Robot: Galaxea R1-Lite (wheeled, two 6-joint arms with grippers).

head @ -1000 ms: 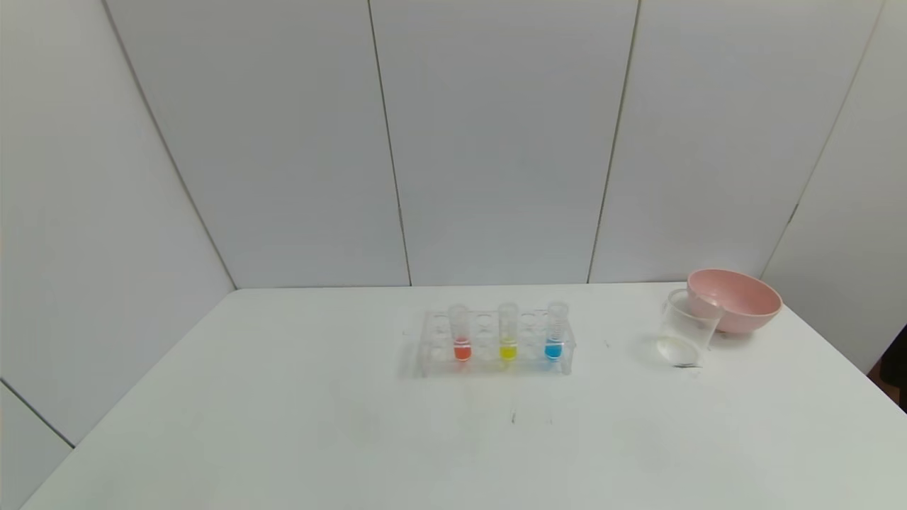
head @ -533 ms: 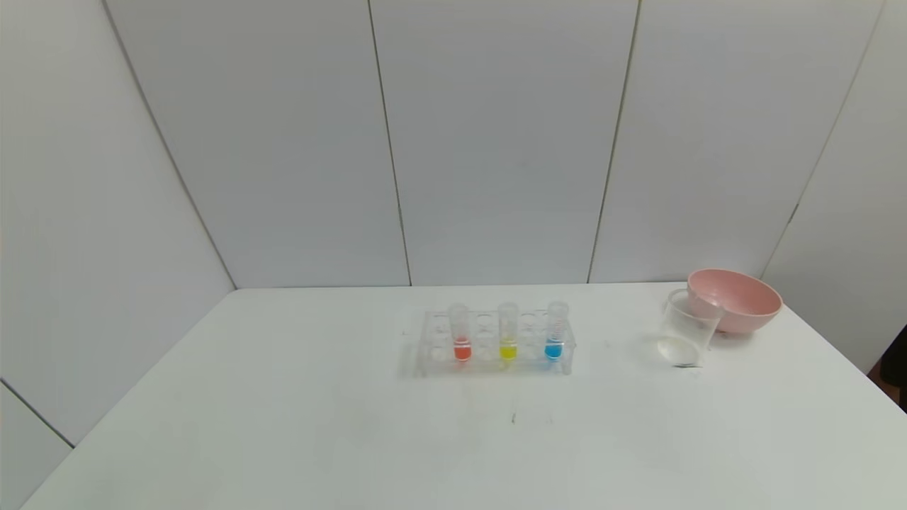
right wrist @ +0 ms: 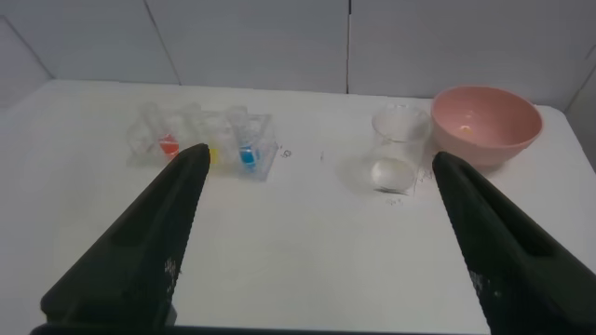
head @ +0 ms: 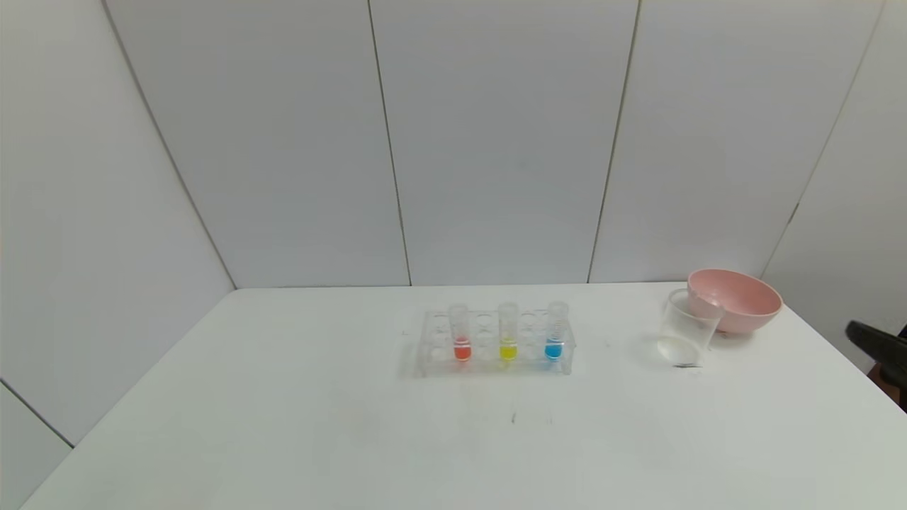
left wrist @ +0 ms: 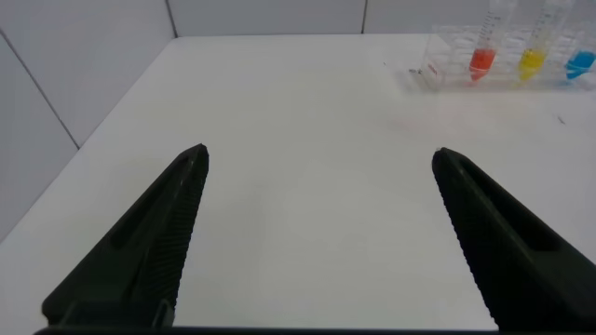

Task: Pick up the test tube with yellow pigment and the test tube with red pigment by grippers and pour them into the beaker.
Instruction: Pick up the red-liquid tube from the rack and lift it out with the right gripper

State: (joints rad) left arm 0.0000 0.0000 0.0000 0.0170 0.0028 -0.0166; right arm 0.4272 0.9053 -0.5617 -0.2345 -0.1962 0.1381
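Observation:
A clear rack [head: 425, 352] in the middle of the white table holds three upright tubes: the test tube with red pigment [head: 460, 333] on the left, the test tube with yellow pigment [head: 507, 333] in the middle, a blue tube [head: 555, 331] on the right. The empty clear beaker [head: 684, 328] stands to the right. My right gripper [right wrist: 317, 163] is open and empty, just showing at the right edge of the head view [head: 879, 343], facing the beaker [right wrist: 396, 149]. My left gripper [left wrist: 321, 158] is open and empty over bare table, left of the rack [left wrist: 438, 70].
A pink bowl [head: 737, 299] sits just behind and right of the beaker, touching or nearly touching it. White wall panels close the back and sides. The table's right edge runs close past the bowl.
A black part of the right arm has come into the head view at the right edge. The tubes, beaker and bowl have not moved.

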